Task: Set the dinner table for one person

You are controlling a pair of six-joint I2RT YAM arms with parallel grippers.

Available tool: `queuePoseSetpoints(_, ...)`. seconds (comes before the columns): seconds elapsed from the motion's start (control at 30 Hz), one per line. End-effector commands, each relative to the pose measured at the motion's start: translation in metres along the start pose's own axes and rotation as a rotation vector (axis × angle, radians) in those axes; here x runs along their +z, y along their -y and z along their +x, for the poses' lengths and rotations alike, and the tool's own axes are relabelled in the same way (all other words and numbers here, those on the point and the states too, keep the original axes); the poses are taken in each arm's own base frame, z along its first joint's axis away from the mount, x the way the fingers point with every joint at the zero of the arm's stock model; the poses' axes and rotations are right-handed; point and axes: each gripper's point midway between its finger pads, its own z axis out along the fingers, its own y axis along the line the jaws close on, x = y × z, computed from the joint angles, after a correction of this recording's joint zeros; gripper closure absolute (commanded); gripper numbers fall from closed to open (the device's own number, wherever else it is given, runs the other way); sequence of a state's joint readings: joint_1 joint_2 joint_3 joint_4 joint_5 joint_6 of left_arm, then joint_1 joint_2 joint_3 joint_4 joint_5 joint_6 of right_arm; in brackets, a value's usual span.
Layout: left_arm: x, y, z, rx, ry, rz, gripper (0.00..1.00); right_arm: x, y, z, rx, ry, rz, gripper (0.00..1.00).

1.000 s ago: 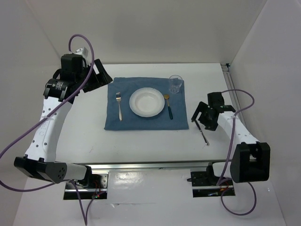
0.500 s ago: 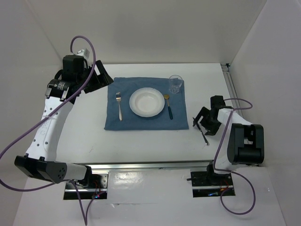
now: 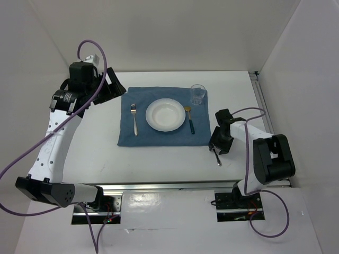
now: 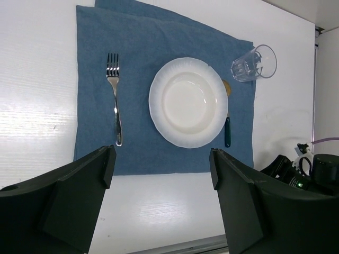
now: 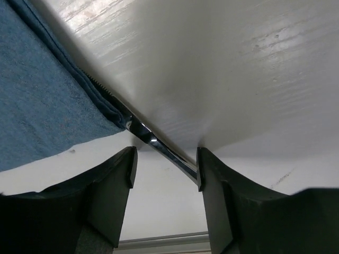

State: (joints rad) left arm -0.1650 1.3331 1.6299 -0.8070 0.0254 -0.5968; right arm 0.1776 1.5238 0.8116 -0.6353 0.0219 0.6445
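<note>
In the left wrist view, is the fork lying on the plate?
No, the fork lies on the blue placemat, beside the plate and apart from it.

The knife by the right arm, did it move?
Yes. The knife went left, closer to the blue placemat, along with the right gripper.

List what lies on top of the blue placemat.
A fork, a white plate, a teal-handled spoon and a clear glass. Whatever is under the plate is covered.
</note>
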Motion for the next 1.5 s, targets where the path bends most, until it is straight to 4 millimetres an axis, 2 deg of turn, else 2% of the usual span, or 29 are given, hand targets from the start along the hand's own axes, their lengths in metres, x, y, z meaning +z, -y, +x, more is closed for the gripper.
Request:
queuePoseSetpoints(0.0, -0.018, 0.002, -0.020, 0.040, 0.094, 0.009, 0.11, 0.001, 0.016, 0.009, -0.004, -0.009, 0.139, 0.40)
queuePoseSetpoints(0.1, -0.020, 0.004, -0.023, 0.041, 0.102, 0.013, 0.11, 0.002, 0.015, 0.024, -0.037, -0.046, 0.181, 0.21)
queuePoseSetpoints(0.13, -0.020, 0.004, -0.023, 0.041, 0.102, 0.013, 0.11, 0.002, 0.011, 0.029, -0.054, -0.055, 0.187, 0.21)
queuePoseSetpoints(0.2, -0.020, 0.005, -0.022, 0.041, 0.098, 0.021, 0.11, 0.002, 0.008, 0.031, -0.047, -0.061, 0.192, 0.27)
queuePoseSetpoints(0.3, -0.020, 0.005, -0.022, 0.041, 0.098, 0.021, 0.11, 0.003, 0.011, 0.033, -0.053, -0.057, 0.221, 0.42)
queuePoseSetpoints(0.33, -0.020, 0.005, -0.022, 0.041, 0.098, 0.021, 0.11, 0.005, 0.012, 0.035, -0.044, -0.064, 0.230, 0.54)
queuePoseSetpoints(0.37, -0.020, 0.005, -0.022, 0.041, 0.098, 0.021, 0.11, 0.006, 0.013, 0.033, -0.045, -0.055, 0.238, 0.59)
queuePoseSetpoints(0.47, -0.020, 0.005, -0.022, 0.051, 0.098, 0.021, 0.11, 0.010, 0.022, 0.029, -0.007, -0.063, 0.252, 0.71)
queuePoseSetpoints(0.53, -0.020, 0.005, -0.022, 0.051, 0.098, 0.021, 0.11, 0.010, 0.023, 0.026, 0.028, -0.066, 0.228, 0.76)
queuePoseSetpoints(0.57, -0.020, 0.005, -0.022, 0.051, 0.098, 0.021, 0.11, 0.008, 0.023, 0.019, 0.065, -0.046, 0.197, 0.78)
queuePoseSetpoints(0.63, -0.017, 0.005, -0.020, 0.051, 0.086, 0.024, 0.11, 0.008, 0.022, 0.014, 0.087, -0.048, 0.152, 0.78)
queuePoseSetpoints(0.7, -0.017, 0.005, -0.020, 0.051, 0.086, 0.024, 0.11, 0.008, 0.022, 0.001, 0.126, -0.014, 0.130, 0.78)
queuePoseSetpoints(0.8, -0.017, 0.007, -0.019, 0.051, 0.081, 0.033, 0.11, 0.012, 0.026, -0.005, 0.129, -0.007, 0.148, 0.61)
queuePoseSetpoints(0.83, -0.017, 0.007, -0.019, 0.051, 0.081, 0.033, 0.11, 0.015, 0.030, -0.006, 0.127, -0.003, 0.172, 0.52)
queuePoseSetpoints(0.93, -0.017, 0.007, -0.019, 0.051, 0.081, 0.033, 0.11, 0.018, 0.033, -0.009, 0.124, -0.005, 0.188, 0.51)
queuePoseSetpoints(1.0, -0.019, 0.008, -0.022, 0.051, 0.089, 0.037, 0.11, 0.020, 0.032, -0.010, 0.124, -0.003, 0.186, 0.55)
queuePoseSetpoints(1.07, -0.019, 0.008, -0.022, 0.051, 0.089, 0.037, 0.11, 0.019, 0.029, -0.016, 0.138, 0.013, 0.164, 0.67)
queuePoseSetpoints(1.1, -0.019, 0.008, -0.022, 0.051, 0.089, 0.037, 0.11, 0.019, 0.029, -0.016, 0.138, 0.013, 0.163, 0.77)
queuePoseSetpoints(1.17, -0.019, 0.008, -0.022, 0.051, 0.089, 0.037, 0.11, 0.017, 0.030, -0.019, 0.148, 0.024, 0.156, 0.86)
queuePoseSetpoints(1.2, -0.019, 0.010, -0.021, 0.052, 0.085, 0.045, 0.11, 0.009, 0.027, -0.029, 0.138, 0.063, 0.143, 0.88)
queuePoseSetpoints(1.3, -0.019, 0.011, -0.020, 0.052, 0.080, 0.053, 0.11, -0.001, 0.030, -0.041, 0.114, 0.103, 0.174, 0.91)
queuePoseSetpoints(1.43, -0.019, 0.011, -0.020, 0.052, 0.080, 0.053, 0.11, -0.030, 0.025, -0.063, 0.081, 0.176, 0.168, 0.93)
queuePoseSetpoints(1.47, -0.019, 0.011, -0.020, 0.052, 0.080, 0.053, 0.11, -0.037, 0.017, -0.071, 0.065, 0.200, 0.147, 0.93)
